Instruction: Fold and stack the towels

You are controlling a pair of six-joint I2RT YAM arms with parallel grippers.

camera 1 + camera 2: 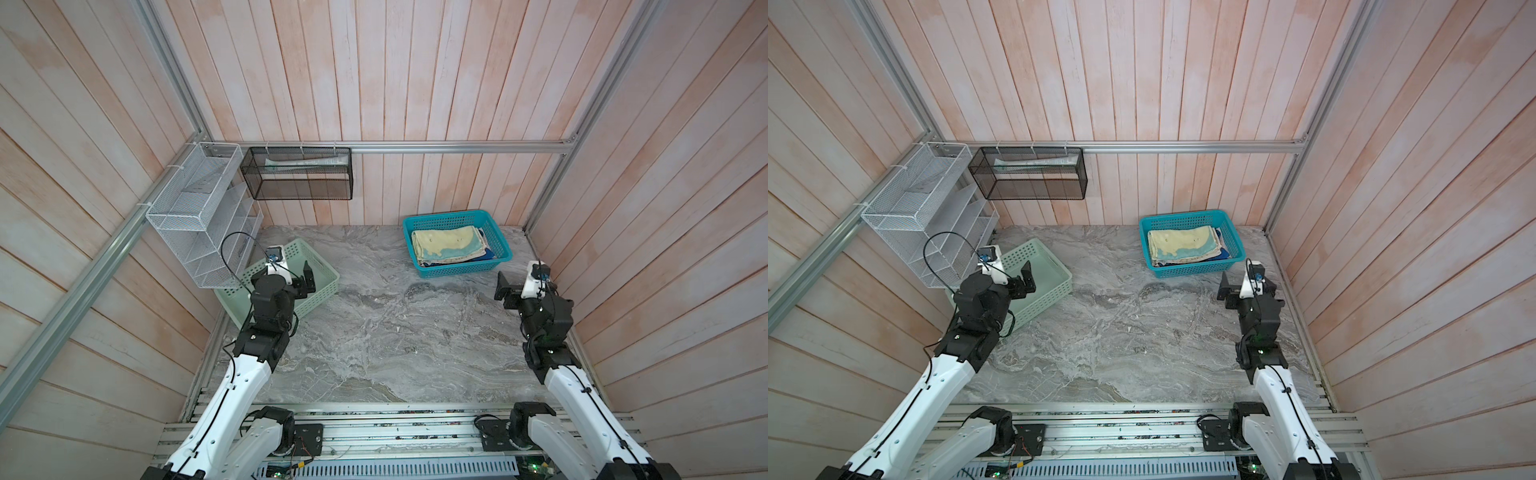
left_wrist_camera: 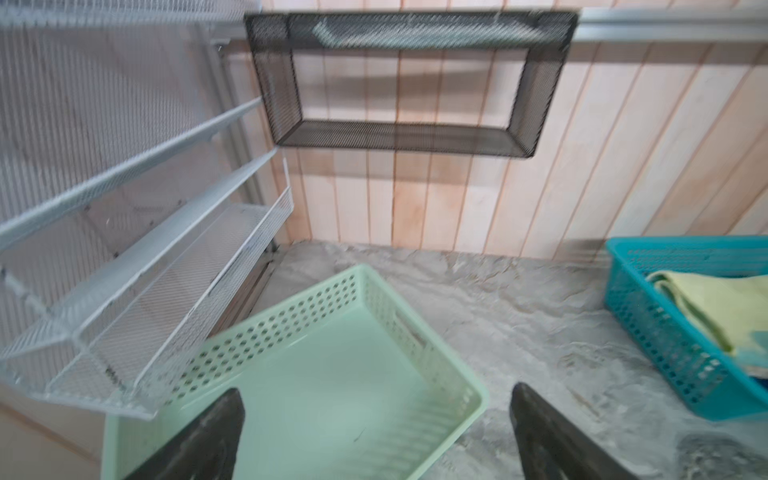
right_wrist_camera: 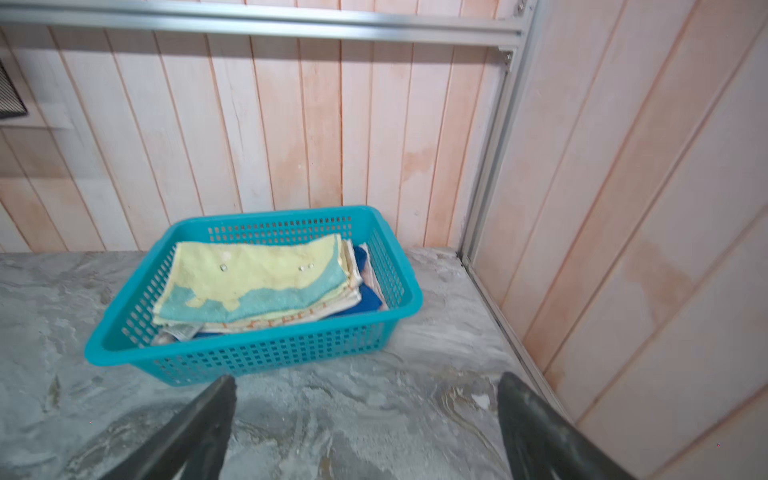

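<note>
Your left gripper [image 2: 376, 390] hangs wide open and empty over the mint basket [image 2: 291, 320]. Your right gripper [image 3: 366, 378] gapes empty too; ahead of it the towels [image 3: 257, 282] lie folded, stacked inside the teal basket [image 3: 266, 218], right of centre in both top views.

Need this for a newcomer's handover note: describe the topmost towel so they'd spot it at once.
On the grey stone-look table, find the teal basket in the far right corner. The top towel of those folded inside is pale yellow with light teal patches; the blue towel and the cream towel beneath only peek out.
</note>
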